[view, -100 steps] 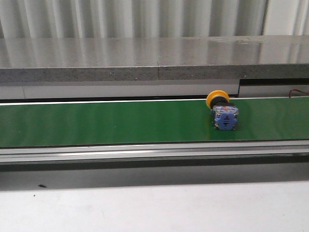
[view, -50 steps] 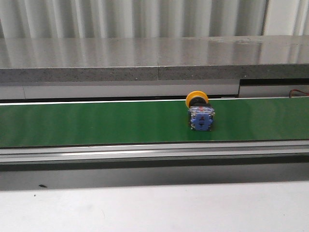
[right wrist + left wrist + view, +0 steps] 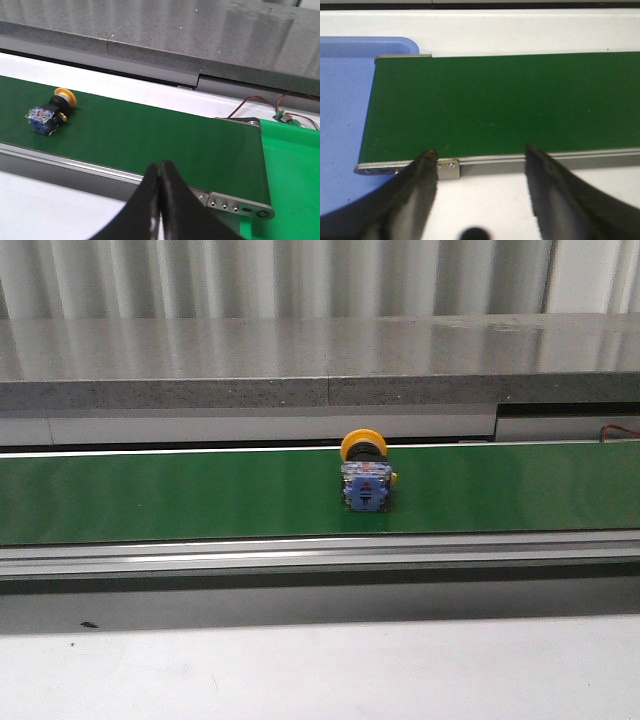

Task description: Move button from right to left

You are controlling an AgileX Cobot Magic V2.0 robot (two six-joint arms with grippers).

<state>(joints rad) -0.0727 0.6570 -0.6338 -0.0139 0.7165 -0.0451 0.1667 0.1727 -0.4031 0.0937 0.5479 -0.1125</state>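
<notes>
The button (image 3: 364, 472), with a yellow mushroom cap, black collar and blue-and-clear block, lies on its side on the green conveyor belt (image 3: 180, 495), a little right of the belt's middle in the front view. It also shows in the right wrist view (image 3: 50, 112), far from my right gripper (image 3: 160, 167), which is shut and empty over the belt's near rail. My left gripper (image 3: 480, 157) is open and empty above the near rail at the belt's left end (image 3: 470, 105). No button shows in the left wrist view. Neither gripper shows in the front view.
A blue tray (image 3: 342, 115) lies off the belt's left end. A green surface (image 3: 292, 180) and a small circuit board with red wires (image 3: 282, 116) lie past the belt's right end. A grey stone ledge (image 3: 320, 360) runs behind the belt. A white tabletop (image 3: 320, 670) lies in front.
The button has travelled leftward along the belt, from the right part toward the middle, over the last second. No arm enters the front view.
</notes>
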